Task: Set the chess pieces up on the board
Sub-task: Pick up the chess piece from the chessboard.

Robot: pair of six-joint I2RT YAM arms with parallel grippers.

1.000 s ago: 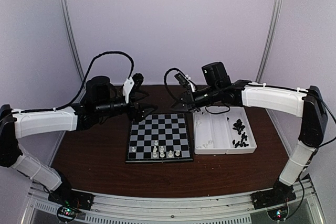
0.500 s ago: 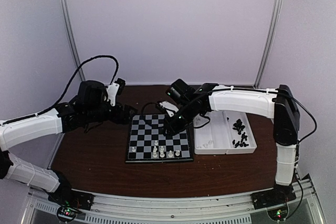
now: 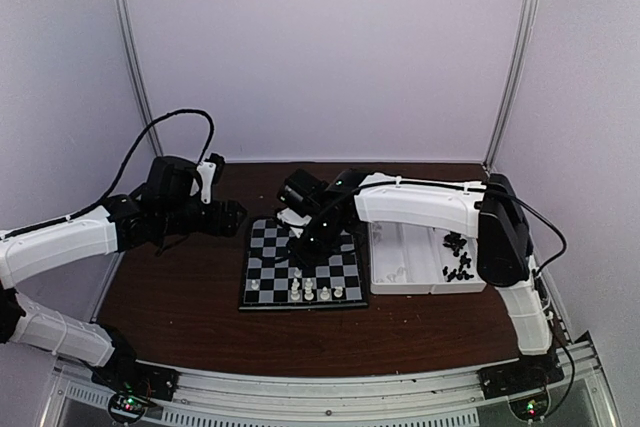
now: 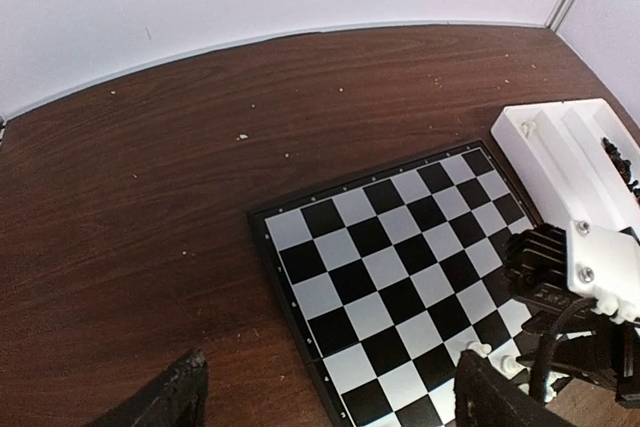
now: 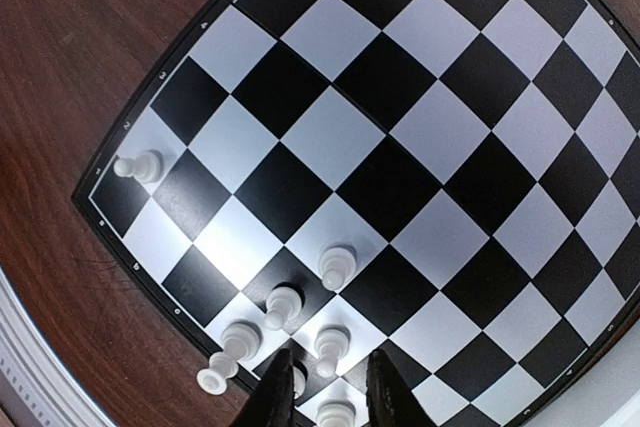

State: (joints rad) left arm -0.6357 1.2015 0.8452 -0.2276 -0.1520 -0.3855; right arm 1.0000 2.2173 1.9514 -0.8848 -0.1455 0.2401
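Your left gripper (image 3: 228, 217) is spread wide and empty, over the table (image 3: 180, 297) just off the board's (image 3: 265, 262) 10 o'clock corner. Your right gripper (image 5: 328, 357) hangs over the board's 6 o'clock edge, fingers a narrow gap apart above a cluster of white pieces (image 3: 309, 291). One sits in that gap, and you cannot tell whether it is pinched. Another white piece (image 3: 255, 288) stands at the 7 o'clock corner. The black pieces (image 3: 455, 252) lie in the tray's (image 3: 420, 289) 3 o'clock half.
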